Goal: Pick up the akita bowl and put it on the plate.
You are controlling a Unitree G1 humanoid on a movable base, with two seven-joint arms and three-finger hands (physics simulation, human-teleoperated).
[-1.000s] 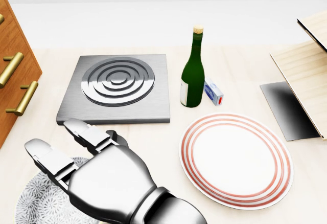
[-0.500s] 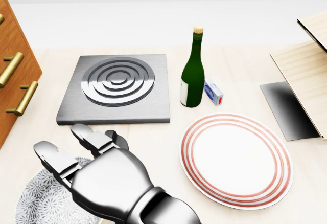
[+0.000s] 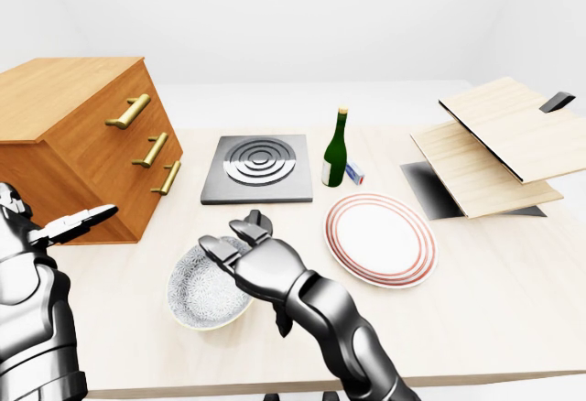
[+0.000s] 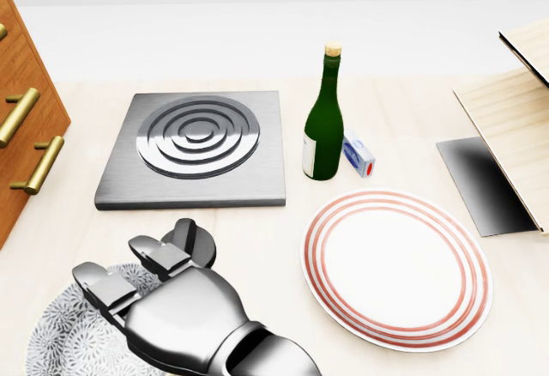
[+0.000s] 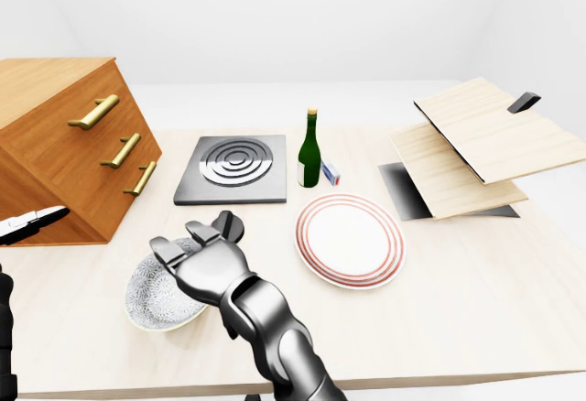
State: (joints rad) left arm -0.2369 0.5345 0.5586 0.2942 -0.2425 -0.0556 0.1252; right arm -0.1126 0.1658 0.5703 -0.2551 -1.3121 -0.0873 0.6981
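Akita bowl (image 3: 195, 288) partly under right hand (image 3: 264, 264)

A pale wooden table (image 3: 513, 273) carries it all. On the left of the left-eye view sits a brown drawer chest (image 3: 64, 145) with three brass handles (image 3: 128, 111). Near the middle lies a square grey hob (image 4: 193, 148) with a ringed burner. Just right of it a green bottle (image 4: 324, 127) stands upright, a small blue-and-white box (image 4: 358, 154) just beside its base. Far right, two pale boards (image 3: 494, 145) slant above a dark sheet (image 3: 430, 190)
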